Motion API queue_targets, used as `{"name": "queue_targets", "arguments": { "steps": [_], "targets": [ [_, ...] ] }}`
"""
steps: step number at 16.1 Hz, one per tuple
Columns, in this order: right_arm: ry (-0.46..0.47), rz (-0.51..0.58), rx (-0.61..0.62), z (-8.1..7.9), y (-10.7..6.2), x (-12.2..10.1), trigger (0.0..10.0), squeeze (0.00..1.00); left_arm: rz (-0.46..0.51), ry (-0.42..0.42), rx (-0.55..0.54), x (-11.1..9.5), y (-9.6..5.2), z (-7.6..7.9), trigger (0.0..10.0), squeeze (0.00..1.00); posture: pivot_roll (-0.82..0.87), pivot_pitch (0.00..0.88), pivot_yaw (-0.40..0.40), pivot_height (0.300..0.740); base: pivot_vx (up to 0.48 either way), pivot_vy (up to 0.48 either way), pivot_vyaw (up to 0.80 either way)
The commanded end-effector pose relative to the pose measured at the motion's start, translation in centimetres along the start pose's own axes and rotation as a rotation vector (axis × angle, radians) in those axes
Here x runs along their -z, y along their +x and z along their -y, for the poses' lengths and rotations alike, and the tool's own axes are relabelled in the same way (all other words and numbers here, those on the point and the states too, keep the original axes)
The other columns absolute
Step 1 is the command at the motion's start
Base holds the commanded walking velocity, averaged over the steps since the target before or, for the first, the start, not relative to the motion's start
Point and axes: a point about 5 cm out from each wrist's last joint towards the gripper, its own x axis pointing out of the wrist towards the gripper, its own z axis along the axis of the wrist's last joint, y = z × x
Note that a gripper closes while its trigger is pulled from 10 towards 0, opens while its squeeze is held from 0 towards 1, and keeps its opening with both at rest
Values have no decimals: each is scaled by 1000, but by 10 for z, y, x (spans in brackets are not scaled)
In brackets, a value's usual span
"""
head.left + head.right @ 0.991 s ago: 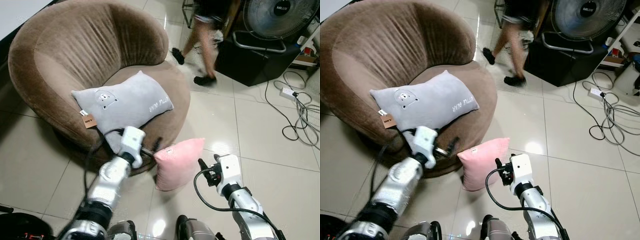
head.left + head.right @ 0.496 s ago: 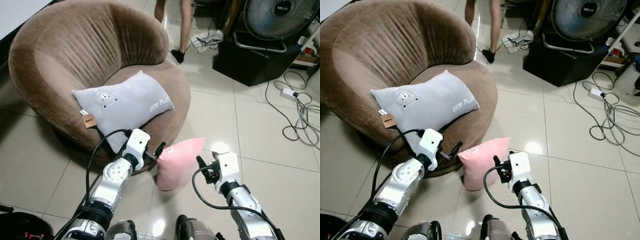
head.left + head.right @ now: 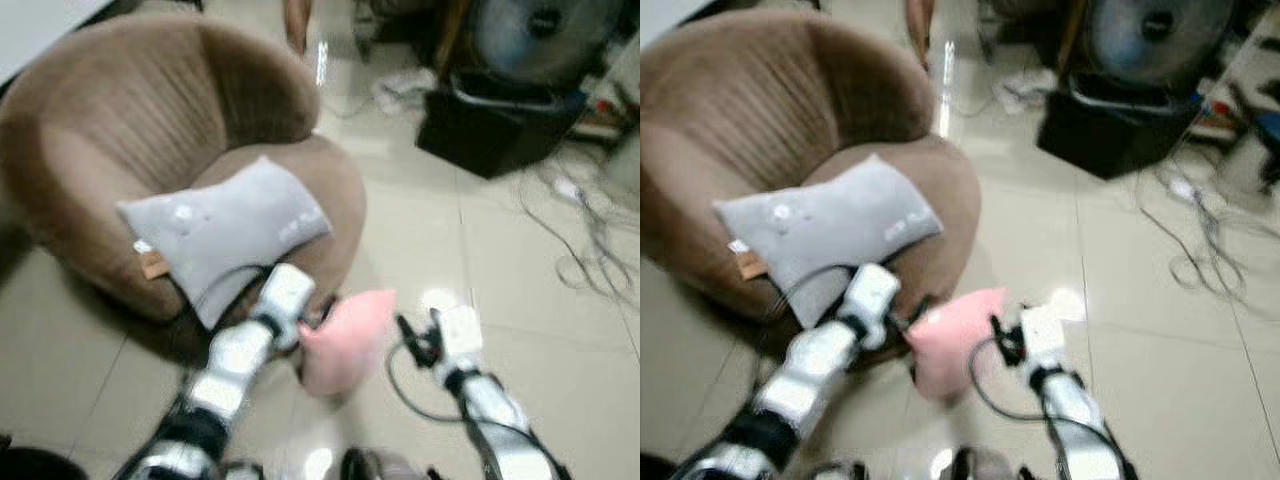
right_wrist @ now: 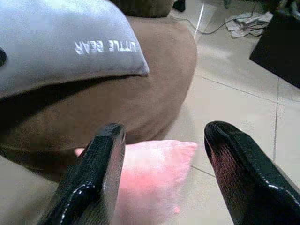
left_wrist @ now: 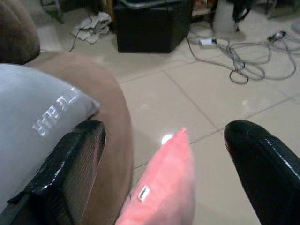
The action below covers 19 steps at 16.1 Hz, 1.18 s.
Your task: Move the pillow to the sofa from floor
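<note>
A pink pillow stands on the tiled floor against the front of the round brown sofa. My left gripper is open at the pillow's left edge, touching or nearly touching it. My right gripper is open just off the pillow's right edge. In the left wrist view the pillow lies between the two black fingers. The right wrist view has the pillow just beyond its open fingers. A grey bear pillow rests on the sofa seat.
A black box and a fan stand at the back right. Cables trail over the floor on the right. A person's leg is behind the sofa. Open tiles lie right of the pillow.
The whole view has shifted and gone blurry, so the camera moved. My left gripper has come up closer to the pillow's left edge. The person has walked off behind the sofa.
</note>
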Motion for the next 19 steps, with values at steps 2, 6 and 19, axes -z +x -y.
{"name": "queue_targets", "arguments": {
  "steps": [2, 6, 19],
  "targets": [
    [-7, 5, -11, -4, 2, -5, 10000, 0, -12, 2, -38, 4, -5, -9, 10000, 0, -89, 173, -57, 740, 0, -229, 0],
    [-12, 18, -19, -7, 2, -8, 10000, 0, -12, 6, -50, 4, -6, -10, 10000, 0, -87, 177, -58, 740, 0, 0, 0],
    [-38, 27, -47, -11, 1, -10, 10000, 0, -20, 27, -47, 7, -6, -6, 10000, 0, -78, 167, -61, 740, 0, 0, 0]
  ]
}}
